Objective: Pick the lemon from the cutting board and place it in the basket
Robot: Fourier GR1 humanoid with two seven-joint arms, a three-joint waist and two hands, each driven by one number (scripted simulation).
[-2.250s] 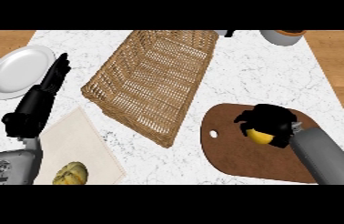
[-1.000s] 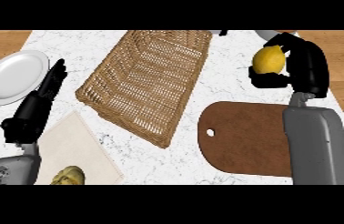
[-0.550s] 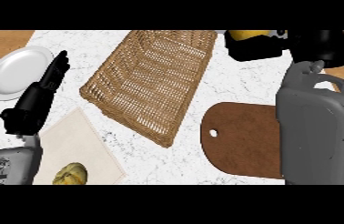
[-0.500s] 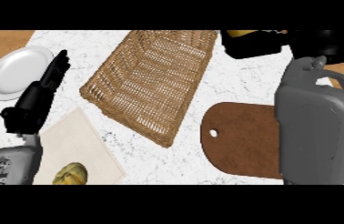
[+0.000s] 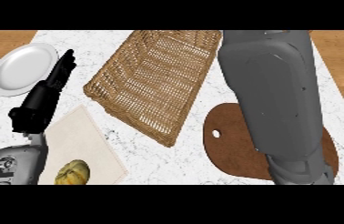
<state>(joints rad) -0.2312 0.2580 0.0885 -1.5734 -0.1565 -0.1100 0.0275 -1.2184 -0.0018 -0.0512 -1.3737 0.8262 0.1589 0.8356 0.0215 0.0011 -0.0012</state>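
A: Two arms in view, what's each doing?

B: My right grey forearm runs up the right side from the near edge to the far edge. The right hand is past the top of the view, so I can't say what its fingers are doing or whether it holds anything.

A: Left one?

B: My black left hand is at the left edge, fingers straight and pointing far, holding nothing, resting. Fingertips sit just beside the round white plate at far left.

A: Lemon?

B: Not visible anywhere. Can't tell where it is.

A: Board and basket?

B: Brown wooden cutting board with a small hole lies near right, largely covered by my right forearm; the part that shows has nothing on it. Woven tan wicker basket sits in the middle, running to the far edge, tilted diagonally, just left of the board. The part of its inside I can see holds nothing.

A: Anything else?

B: Beige cloth mat near left on the white marble counter, with a yellowish-brown bumpy lump of food on its near end. Wood floor strips at both far corners.
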